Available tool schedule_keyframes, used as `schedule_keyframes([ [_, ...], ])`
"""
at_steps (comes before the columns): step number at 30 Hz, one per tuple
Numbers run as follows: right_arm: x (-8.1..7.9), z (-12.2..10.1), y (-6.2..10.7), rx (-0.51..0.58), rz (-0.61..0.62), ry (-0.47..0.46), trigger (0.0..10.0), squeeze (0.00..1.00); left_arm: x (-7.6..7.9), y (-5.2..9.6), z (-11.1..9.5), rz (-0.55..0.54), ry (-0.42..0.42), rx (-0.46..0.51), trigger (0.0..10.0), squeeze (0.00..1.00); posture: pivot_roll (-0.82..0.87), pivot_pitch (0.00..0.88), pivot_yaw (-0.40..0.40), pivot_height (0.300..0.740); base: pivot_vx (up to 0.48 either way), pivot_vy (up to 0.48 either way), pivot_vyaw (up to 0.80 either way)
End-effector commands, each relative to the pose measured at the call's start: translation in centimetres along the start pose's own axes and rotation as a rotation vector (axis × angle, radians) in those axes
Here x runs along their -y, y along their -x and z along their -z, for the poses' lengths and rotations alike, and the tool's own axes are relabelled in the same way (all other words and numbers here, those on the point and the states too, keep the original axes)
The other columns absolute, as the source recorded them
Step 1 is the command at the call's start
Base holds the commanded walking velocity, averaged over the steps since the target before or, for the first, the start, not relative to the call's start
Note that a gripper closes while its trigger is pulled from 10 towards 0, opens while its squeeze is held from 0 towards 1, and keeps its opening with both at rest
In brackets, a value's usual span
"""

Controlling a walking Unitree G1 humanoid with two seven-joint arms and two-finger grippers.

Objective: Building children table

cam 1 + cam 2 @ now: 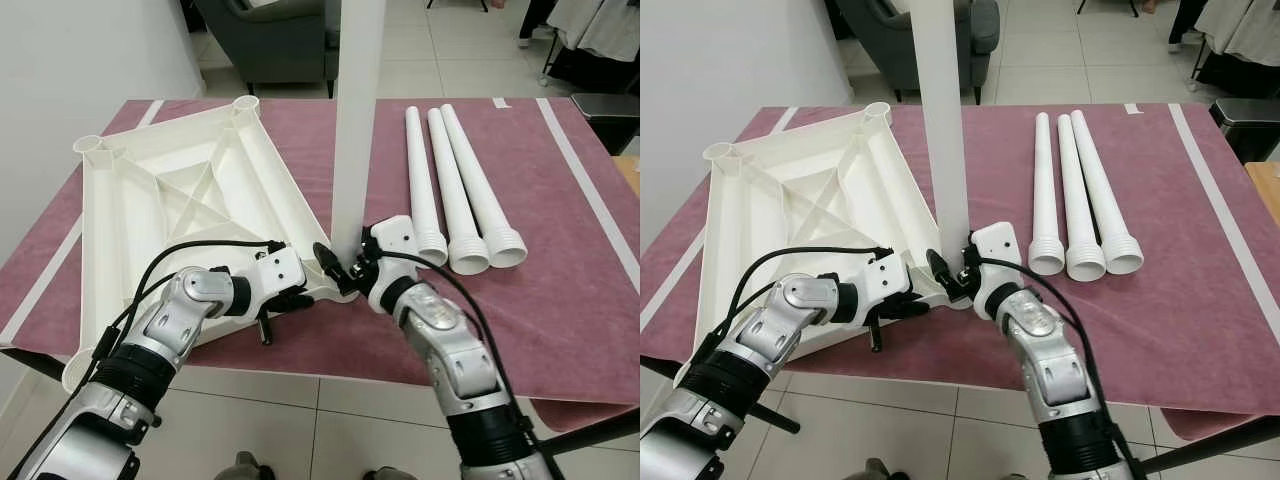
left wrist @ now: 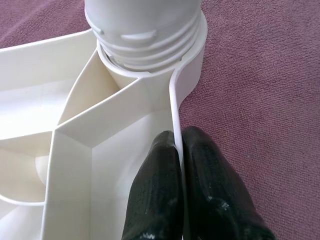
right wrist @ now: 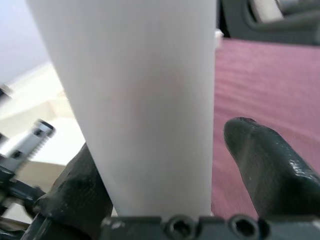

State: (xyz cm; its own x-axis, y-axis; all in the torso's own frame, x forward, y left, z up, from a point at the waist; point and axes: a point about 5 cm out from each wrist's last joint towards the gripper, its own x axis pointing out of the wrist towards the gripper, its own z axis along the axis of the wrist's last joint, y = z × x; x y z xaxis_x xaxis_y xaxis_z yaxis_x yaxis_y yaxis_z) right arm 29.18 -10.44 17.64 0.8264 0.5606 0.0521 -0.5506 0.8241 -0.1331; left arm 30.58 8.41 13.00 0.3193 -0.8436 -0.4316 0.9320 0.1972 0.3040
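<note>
A work table covered with a maroon cloth (image 1: 560, 300) is taking up most of the scene, with tiled floor around it and a dark grey armchair (image 1: 270, 35) standing beyond its far edge. On the robot's left side of the cloth a white table top (image 1: 170, 200) is lying upside down, its ribbed underside and round corner sockets facing up. At its near corner socket, closest to the robot, a white table leg (image 1: 355, 110) is standing upright, its threaded end sitting in the socket; the left wrist view is showing the threads partly above the socket rim. Three more spare legs (image 1: 460, 190) are lying side by side on the cloth to the robot's right, threaded ends toward the robot, well apart from the table top.

The right gripper (image 1: 345, 265) is wrapping the upright leg low down, just above the socket, one black finger on each side of it. The left gripper (image 2: 181, 185) is pinching the thin side wall of the table top just beside that same corner, fingers (image 2: 155, 190) closed tight with the wall between them
</note>
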Motion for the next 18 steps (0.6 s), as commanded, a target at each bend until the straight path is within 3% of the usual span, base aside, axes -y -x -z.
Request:
schedule_keyframes([
  [1,0.0,-0.8,0.4,0.032,-0.094,0.017,10.0,0.0,0.4,0.4,-0.1,0.033,-0.033,0.01,0.0,0.0,-0.06,0.061,0.114,0.74,0.0,0.0,0.0],
  [3,-0.4,-0.9,1.2,0.012,-0.271,0.044,10.0,0.0,0.7,1.2,0.0,0.064,-0.05,0.002,0.0,0.0,-0.06,0.061,0.114,0.74,0.0,0.0,0.0],
  [7,-1.2,0.3,2.1,-0.067,-0.459,0.066,10.0,0.0,1.1,2.1,-0.1,0.101,-0.066,0.009,0.0,0.0,-0.04,0.064,0.115,0.74,0.0,0.0,0.0],
  [16,-1.8,1.0,1.5,-0.087,-0.517,0.056,10.0,0.0,1.7,3.1,-0.1,0.137,-0.077,0.013,0.0,0.0,-0.03,0.065,0.114,0.74,0.0,0.0,0.0],
  [17,-1.7,1.1,1.3,-0.083,-0.49,0.055,3.8,0.0,1.7,3.1,-0.1,0.134,-0.076,0.013,0.0,0.0,-0.03,0.066,0.114,0.74,0.0,0.0,0.0],
  [18,-1.6,1.1,1.1,-0.08,-0.473,0.055,3.8,0.0,1.7,3.0,-0.1,0.133,-0.076,0.012,0.0,0.0,-0.03,0.066,0.114,0.74,0.0,0.0,0.0],
])
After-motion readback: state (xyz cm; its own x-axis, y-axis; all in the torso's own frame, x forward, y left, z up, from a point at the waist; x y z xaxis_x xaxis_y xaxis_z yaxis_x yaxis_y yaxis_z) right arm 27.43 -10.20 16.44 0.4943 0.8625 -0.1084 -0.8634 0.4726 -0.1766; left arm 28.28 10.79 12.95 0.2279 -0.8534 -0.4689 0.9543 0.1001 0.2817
